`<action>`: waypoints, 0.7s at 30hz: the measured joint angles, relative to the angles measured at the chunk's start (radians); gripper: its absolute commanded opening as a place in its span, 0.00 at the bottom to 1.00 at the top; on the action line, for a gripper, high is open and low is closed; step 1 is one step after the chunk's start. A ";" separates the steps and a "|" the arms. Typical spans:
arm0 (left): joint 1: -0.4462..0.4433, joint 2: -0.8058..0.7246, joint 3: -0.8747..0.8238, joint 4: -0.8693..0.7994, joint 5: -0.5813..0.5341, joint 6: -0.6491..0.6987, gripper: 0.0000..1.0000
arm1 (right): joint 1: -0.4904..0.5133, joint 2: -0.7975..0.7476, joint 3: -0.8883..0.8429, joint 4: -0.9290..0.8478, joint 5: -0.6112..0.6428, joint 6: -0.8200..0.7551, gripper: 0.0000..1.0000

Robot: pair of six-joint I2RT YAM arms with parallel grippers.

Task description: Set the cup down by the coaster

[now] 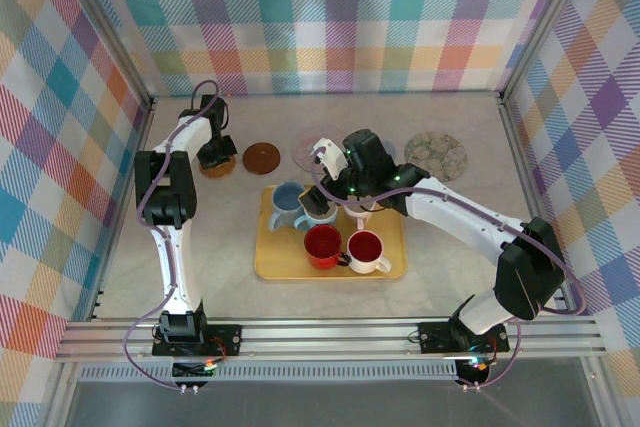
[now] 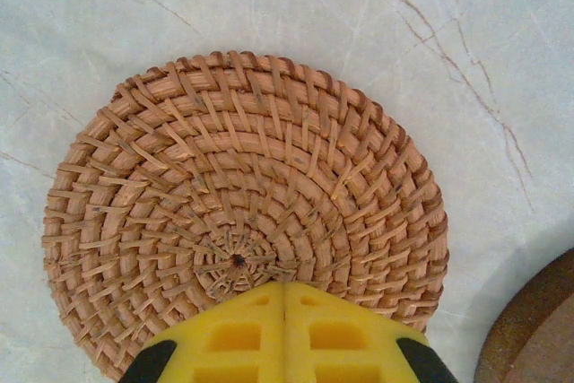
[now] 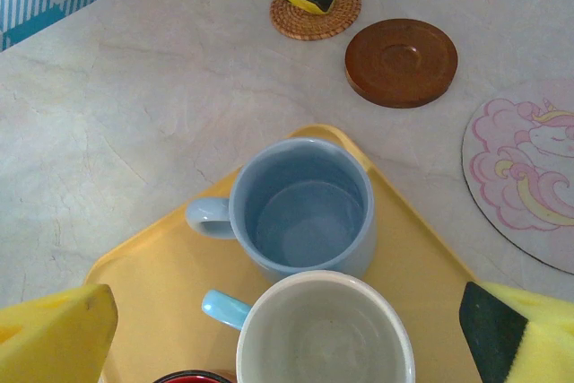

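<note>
Five cups [image 1: 322, 245] show on one tray [image 1: 272, 265]; five coasters [image 1: 261, 158]

Tray [image 1: 268, 265]: mid-tabletop [image 1: 450, 287], carrying five cups [image 1: 323, 245].
Coasters [image 1: 262, 158]: five in a row behind the tray.
Left pincer [image 2: 285, 290]: over the leftmost coaster [image 2: 242, 177].
Right pincer [image 3: 287, 334]: above the tray's rear cups.

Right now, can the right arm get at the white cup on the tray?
Probably yes: the right gripper hangs open over the white cup, jaws wide to either side, nothing between.
</note>
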 measured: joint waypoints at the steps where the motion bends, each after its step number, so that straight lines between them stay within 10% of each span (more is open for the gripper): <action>1: 0.000 0.000 0.000 0.000 0.000 0.000 0.07 | 0.000 0.000 0.000 0.000 0.000 0.003 0.99; 21: 0.000 -0.084 0.087 -0.047 0.033 0.068 0.28 | -0.006 0.000 0.028 -0.062 -0.022 -0.002 0.99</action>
